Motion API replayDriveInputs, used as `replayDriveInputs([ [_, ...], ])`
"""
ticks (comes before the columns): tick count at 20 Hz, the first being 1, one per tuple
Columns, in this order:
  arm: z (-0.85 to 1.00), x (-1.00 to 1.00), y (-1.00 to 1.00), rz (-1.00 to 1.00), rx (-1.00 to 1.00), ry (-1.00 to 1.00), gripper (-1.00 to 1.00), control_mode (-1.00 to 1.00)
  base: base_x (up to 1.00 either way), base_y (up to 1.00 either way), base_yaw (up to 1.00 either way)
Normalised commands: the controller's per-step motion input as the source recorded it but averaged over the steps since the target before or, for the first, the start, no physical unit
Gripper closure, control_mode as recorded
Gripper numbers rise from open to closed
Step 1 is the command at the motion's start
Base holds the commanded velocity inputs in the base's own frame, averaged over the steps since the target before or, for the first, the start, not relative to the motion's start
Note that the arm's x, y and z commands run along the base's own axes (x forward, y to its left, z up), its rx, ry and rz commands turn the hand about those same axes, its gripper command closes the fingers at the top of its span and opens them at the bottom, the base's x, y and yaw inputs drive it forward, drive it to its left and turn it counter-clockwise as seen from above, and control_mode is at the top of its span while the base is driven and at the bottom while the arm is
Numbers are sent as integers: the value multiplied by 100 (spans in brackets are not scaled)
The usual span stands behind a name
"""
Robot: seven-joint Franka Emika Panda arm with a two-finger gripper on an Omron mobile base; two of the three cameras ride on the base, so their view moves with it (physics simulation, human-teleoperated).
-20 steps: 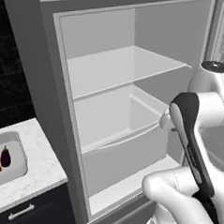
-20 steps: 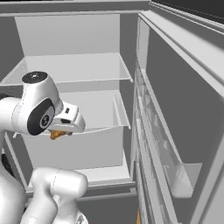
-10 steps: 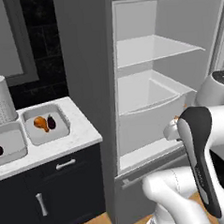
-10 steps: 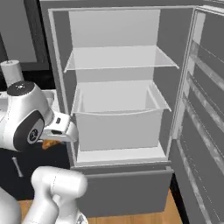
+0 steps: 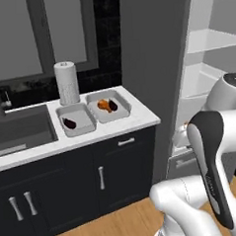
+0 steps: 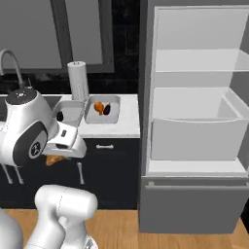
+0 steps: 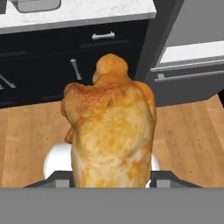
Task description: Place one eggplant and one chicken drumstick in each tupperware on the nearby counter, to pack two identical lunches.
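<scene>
Chicken drumstick (image 7: 109,131) clamped between jaws, above floor.

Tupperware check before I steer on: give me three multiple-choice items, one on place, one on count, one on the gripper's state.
1. Where does the paper towel roll stand?
A. On the counter behind the tupperware
B. On a fridge shelf
C. On the floor

2. How many food items lie in the tupperware nearer the fridge?
A. None
B. One
C. Two

3. What is the gripper doing?
A. Open and empty
B. Shut on a chicken drumstick
C. Shut on an eggplant

Answers: 1 A, the roll stands on the marble slab just behind the two trays. 2 C, an orange drumstick and a dark eggplant lie there, while the other tupperware holds one eggplant. 3 B, the hand view shows the golden drumstick between the fingertips.
</scene>
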Motion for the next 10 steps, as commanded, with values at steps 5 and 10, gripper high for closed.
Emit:
replayDriveInputs([
  [5,0,0,0,0,0,0,100,100,49,55,21],
  [10,0,0,0,0,0,0,100,100,72,26,10],
])
